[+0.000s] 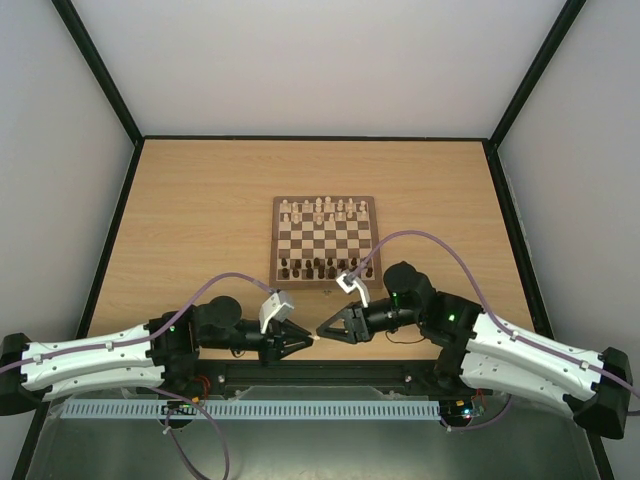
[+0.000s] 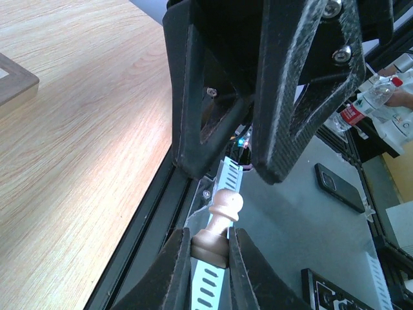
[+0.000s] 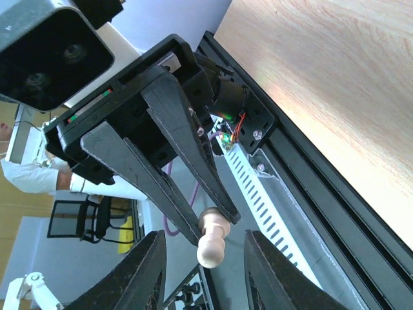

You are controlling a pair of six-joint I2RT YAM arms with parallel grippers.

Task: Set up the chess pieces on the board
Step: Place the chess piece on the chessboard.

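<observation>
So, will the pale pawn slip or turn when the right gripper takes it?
The pale pawn looks like rigid, smooth turned wood, so probably light and somewhat slippery. The left gripper pinches only its base; the open right gripper faces its round head, which may pivot if pinched off-centre.

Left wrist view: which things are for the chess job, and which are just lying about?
For the job: cream wooden pawn in the left hand, right hand, checkered wooden board.
Lying about: flat black phone, clear plastic bottle.
</observation>
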